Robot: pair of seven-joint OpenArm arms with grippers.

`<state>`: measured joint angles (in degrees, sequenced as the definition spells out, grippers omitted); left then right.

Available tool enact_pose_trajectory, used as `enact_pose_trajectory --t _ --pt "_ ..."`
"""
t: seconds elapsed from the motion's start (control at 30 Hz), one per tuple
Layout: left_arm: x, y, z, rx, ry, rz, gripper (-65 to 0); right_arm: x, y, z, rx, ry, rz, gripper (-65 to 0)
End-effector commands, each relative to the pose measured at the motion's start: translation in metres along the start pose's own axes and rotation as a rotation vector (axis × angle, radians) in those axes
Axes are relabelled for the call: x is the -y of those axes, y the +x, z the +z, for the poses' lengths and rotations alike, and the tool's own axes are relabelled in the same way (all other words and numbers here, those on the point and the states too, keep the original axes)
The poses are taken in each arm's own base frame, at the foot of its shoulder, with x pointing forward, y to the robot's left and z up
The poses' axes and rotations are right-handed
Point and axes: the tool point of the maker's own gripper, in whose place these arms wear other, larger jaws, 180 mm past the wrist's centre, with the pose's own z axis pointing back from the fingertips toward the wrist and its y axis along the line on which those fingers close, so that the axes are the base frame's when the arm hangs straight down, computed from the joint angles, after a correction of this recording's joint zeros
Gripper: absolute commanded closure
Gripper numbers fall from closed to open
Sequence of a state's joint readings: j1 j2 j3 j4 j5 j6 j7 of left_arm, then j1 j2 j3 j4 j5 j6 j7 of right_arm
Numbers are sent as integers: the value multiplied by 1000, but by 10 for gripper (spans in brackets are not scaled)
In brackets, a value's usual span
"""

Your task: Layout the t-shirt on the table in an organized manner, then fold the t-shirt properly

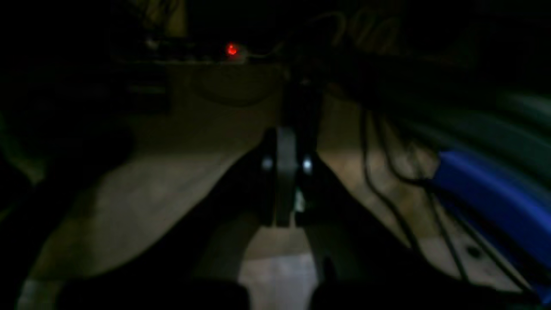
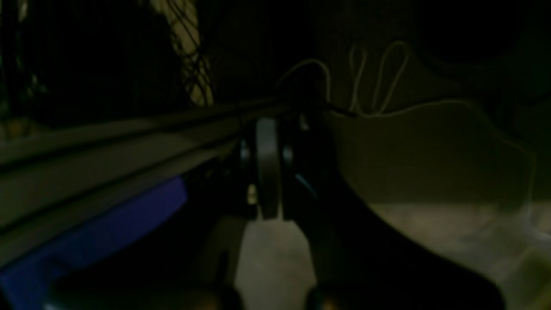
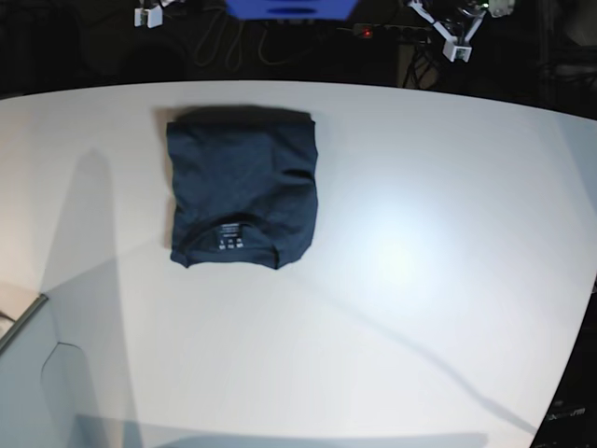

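Observation:
The dark navy t-shirt (image 3: 242, 187) lies folded into a compact rectangle on the back left part of the white table (image 3: 420, 261). Its neck faces the front, and the small white label marks (image 3: 229, 245) show. Neither gripper is over the table in the base view. In the dim left wrist view my left gripper (image 1: 284, 189) has its fingers pressed together and holds nothing. In the dim right wrist view my right gripper (image 2: 267, 181) is also shut and empty. The shirt does not show in either wrist view.
A blue object (image 3: 289, 7) sits behind the table's far edge; it also shows in the left wrist view (image 1: 486, 193) and the right wrist view (image 2: 107, 228). A power strip with a red light (image 1: 231, 50) and cables lie behind. The table edge curves at the front right (image 3: 569, 373).

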<state>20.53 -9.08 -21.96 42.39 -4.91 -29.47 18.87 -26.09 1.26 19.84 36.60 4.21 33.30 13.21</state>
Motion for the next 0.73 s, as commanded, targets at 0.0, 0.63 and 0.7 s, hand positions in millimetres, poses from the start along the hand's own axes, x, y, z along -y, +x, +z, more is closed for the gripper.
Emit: enact_pose_trajectory --t 0.0,0.63,0.7 --pt "-12 -5 -3 -8 16 35 -3 7 -9 4 -4 -2 -19 0" --pt "7 -16 -51 -58 159 -1 -2 76 -14 -5 -91 -470 557 0" --pt "9 -13 -52 -53 156 2 -2 78 -11 -4 -87 -490 585 0"
